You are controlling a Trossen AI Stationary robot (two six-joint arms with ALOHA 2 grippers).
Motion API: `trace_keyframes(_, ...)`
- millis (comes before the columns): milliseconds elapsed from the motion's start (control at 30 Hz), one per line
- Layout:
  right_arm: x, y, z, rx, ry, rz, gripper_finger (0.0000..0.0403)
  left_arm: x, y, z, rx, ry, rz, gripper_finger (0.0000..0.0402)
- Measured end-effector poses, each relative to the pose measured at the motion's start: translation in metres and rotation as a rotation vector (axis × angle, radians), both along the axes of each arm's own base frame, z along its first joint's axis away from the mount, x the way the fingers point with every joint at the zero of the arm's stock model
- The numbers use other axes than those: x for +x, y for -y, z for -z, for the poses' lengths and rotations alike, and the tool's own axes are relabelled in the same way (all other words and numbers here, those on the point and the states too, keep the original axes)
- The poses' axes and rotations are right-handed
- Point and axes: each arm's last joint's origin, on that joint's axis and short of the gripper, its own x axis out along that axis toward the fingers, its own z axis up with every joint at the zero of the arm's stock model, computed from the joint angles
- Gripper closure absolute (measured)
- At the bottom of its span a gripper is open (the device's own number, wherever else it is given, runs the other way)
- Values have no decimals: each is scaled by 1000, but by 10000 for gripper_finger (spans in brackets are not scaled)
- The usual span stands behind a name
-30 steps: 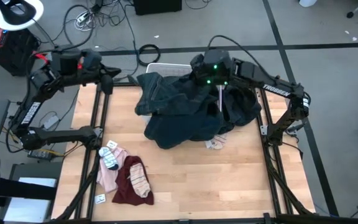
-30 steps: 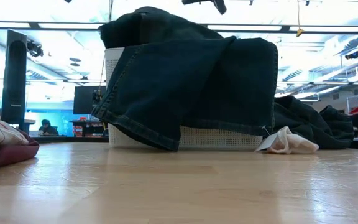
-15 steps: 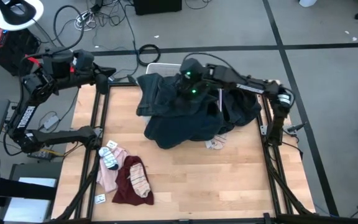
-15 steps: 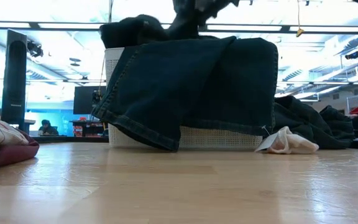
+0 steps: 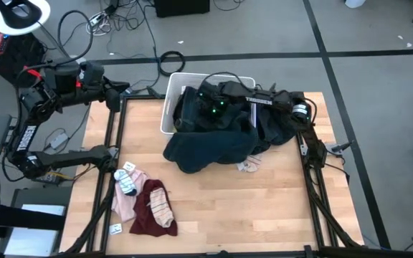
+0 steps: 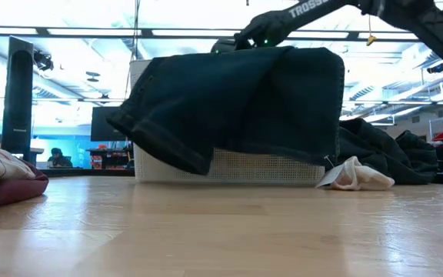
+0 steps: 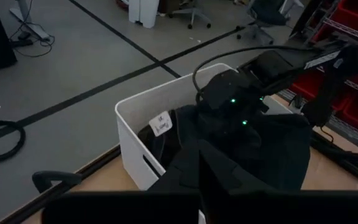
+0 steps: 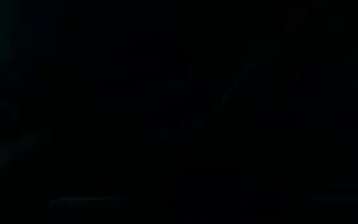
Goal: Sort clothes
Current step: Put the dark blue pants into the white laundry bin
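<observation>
Right gripper (image 5: pixel 205 109) closed, buried in dark teal garment (image 5: pixel 214 147) at white bin (image 5: pixel 169 107), tabletop's far edge. Garment trails toward tabletop centre. Left gripper (image 5: pixel 124 87) closed, idle beyond far-left corner; right arm nearer.

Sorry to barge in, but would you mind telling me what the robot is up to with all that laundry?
It is sorting clothes. The right gripper is down among the dark garments heaped over the white bin at the table's far edge; its fingers are buried in the fabric, so a grasp can't be confirmed. The left gripper waits shut off the far left corner. A maroon garment, a pink one and striped socks lie near the front left.
</observation>
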Motion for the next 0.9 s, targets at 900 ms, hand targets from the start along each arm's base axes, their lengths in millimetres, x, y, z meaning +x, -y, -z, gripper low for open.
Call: trace_keyframes(900, -98, -88, -189, -217, 338, 240, 403, -23, 28, 100, 57, -8, 261, 400)
